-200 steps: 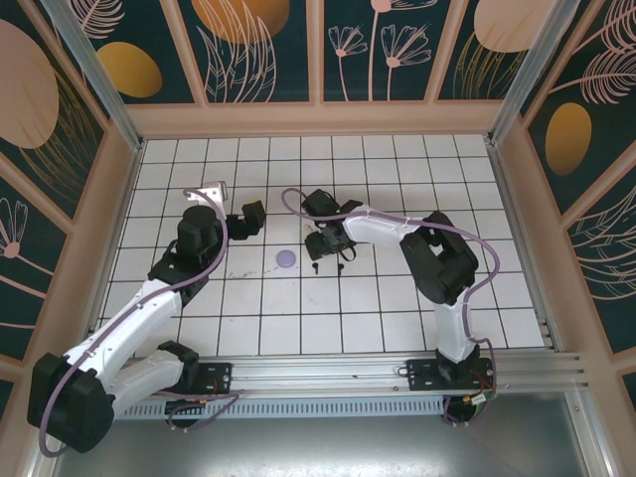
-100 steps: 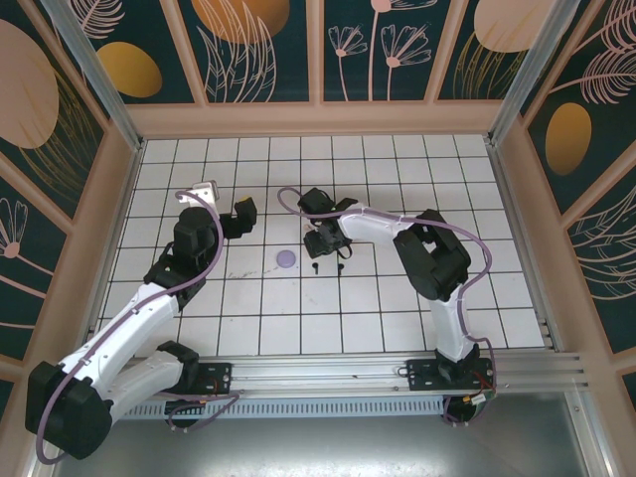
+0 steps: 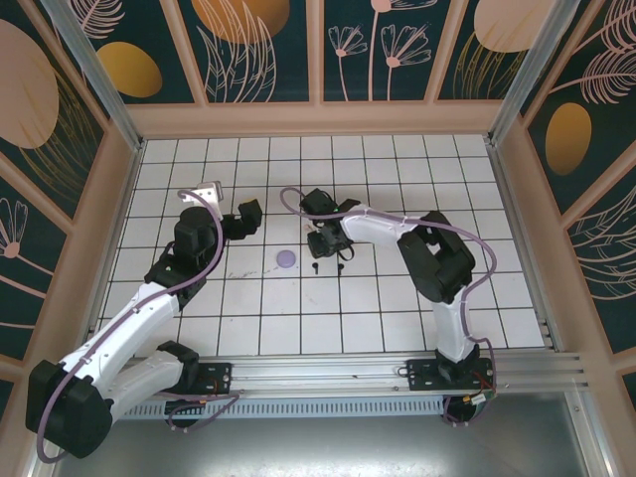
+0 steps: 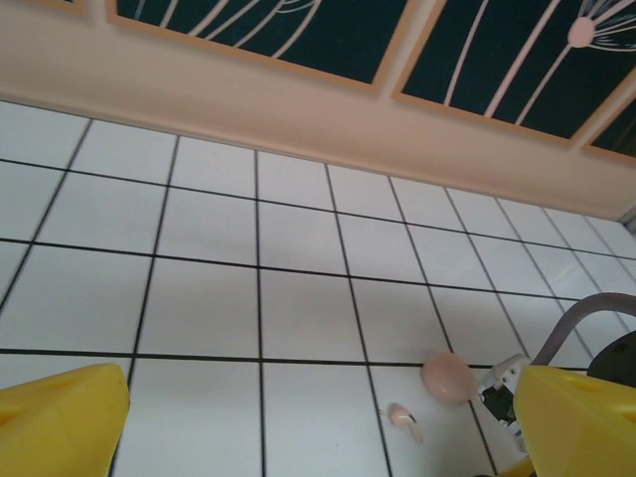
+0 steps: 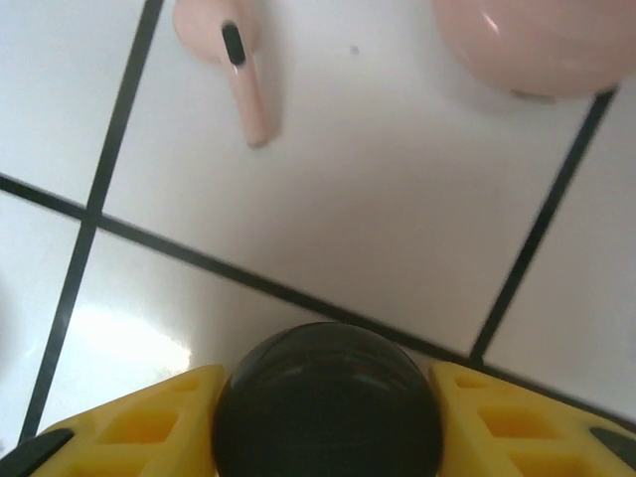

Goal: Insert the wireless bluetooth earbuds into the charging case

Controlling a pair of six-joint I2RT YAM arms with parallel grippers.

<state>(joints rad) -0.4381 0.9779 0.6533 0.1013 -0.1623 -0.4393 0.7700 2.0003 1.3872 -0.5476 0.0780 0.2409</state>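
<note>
A black round charging case (image 5: 328,397) sits on the tiles between the yellow fingers of my right gripper (image 5: 328,422), which is shut on it. Just beyond it lie a pale pink earbud (image 5: 243,60) and a pink charging case (image 5: 542,40). In the top view my right gripper (image 3: 323,240) hangs low over the tiles, with two black earbuds (image 3: 315,266) just in front of it. A light purple case (image 3: 287,258) lies to their left. My left gripper (image 4: 318,427) is open and empty above the floor, facing the pink case (image 4: 447,378) and the pink earbud (image 4: 402,417).
The white tiled floor (image 3: 397,298) is walled by a peach frame (image 3: 318,117) at the back and on both sides. The left gripper (image 3: 246,217) hovers left of the purple case. A grey cable (image 4: 586,308) of the right arm shows in the left wrist view.
The left gripper drifted slightly back and then forward again. The right gripper has stayed in place at the black case.
</note>
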